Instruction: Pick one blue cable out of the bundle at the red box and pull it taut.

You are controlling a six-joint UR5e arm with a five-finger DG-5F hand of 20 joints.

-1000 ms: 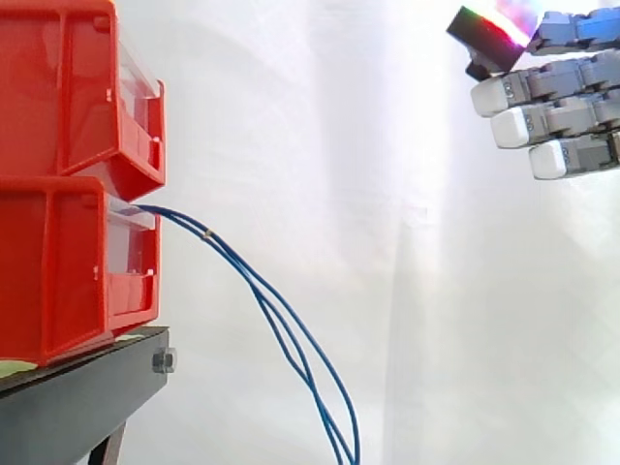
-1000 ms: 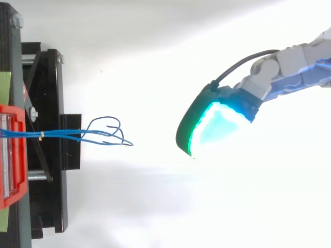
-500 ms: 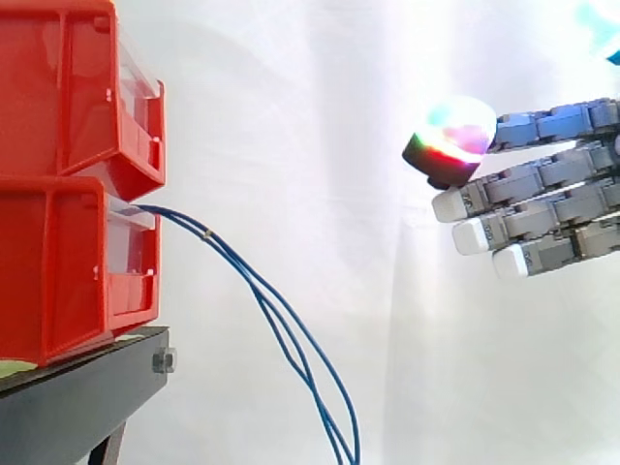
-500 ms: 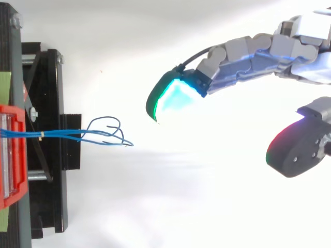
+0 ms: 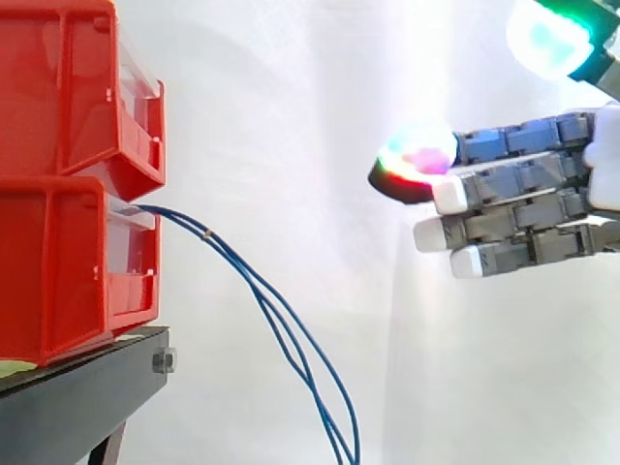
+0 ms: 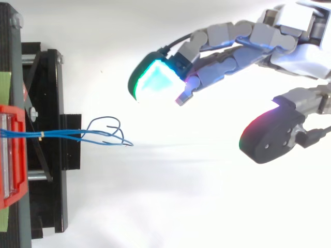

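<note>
Blue cables [image 5: 254, 281] [image 6: 67, 134]: I see a small bundle coming out of the front of the lower red bin [image 5: 58, 271], tied by a pale band [image 5: 208, 233] close to the bin. In the side view the strands sag down and to the right in slack curves and leave at the bottom edge. From above, they run across the black stand [image 6: 51, 170] and end in loose curls just past its outer edge. Nothing touches them.

A second red bin [image 5: 68, 87] sits stacked on the lower one.

Robot hand [image 5: 523, 208] [image 6: 243, 46]: it hangs well to the right of the cables and above their level. Its fingers are stretched out straight toward the bins and lie close together, with one fingertip [image 6: 152, 80] glowing cyan-green. The thumb [image 6: 271, 135] stands apart from the fingers with a wide gap between. The robot hand is partly open and has hold of nothing.

A white curtain [image 5: 320, 116] hangs behind the work.
</note>
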